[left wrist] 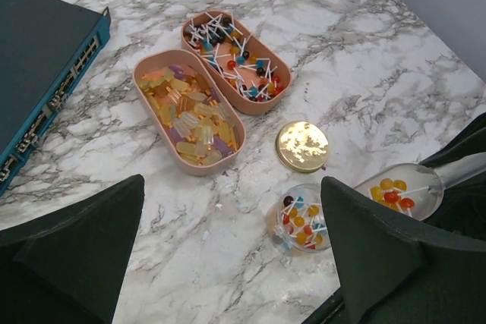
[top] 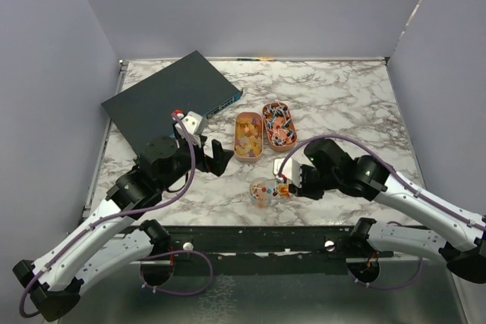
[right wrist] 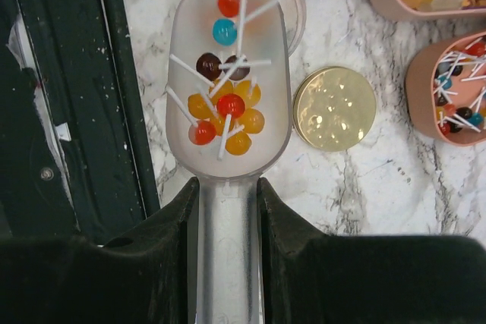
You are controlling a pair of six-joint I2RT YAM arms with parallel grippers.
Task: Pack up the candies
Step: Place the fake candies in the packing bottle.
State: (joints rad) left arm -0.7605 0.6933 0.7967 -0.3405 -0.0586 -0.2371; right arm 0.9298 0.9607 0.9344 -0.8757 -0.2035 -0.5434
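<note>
Plain pale grey-violet walls (top: 250, 5) are seen closing the space on three sides. Under both arms a white marble-patterned tabletop (top: 342, 96) with grey veins is spread, edged on the near side by a dark rail (top: 250, 239). A flat dark box (top: 167, 100) with a blue ported edge is laid askew, just beyond the left tool (left wrist: 231, 191) and slightly to its left. That tool is held above bare marble, its fingers spread wide with nothing between them.

Ahead of it two oval peach trays are set close side by side: the gummy tray (left wrist: 199, 171) and the lollipop tray (left wrist: 262, 110). The right tool (right wrist: 228, 202) is clamped on the handle of a clear scoop (right wrist: 269, 81), whose tip is held at the rim of a small clear jar (left wrist: 277, 237). A gold lid (left wrist: 302, 146) is laid flat just beside the scoop, on the trays' side. The candies (right wrist: 228, 108) are found in the scoop, the jar and both trays.
</note>
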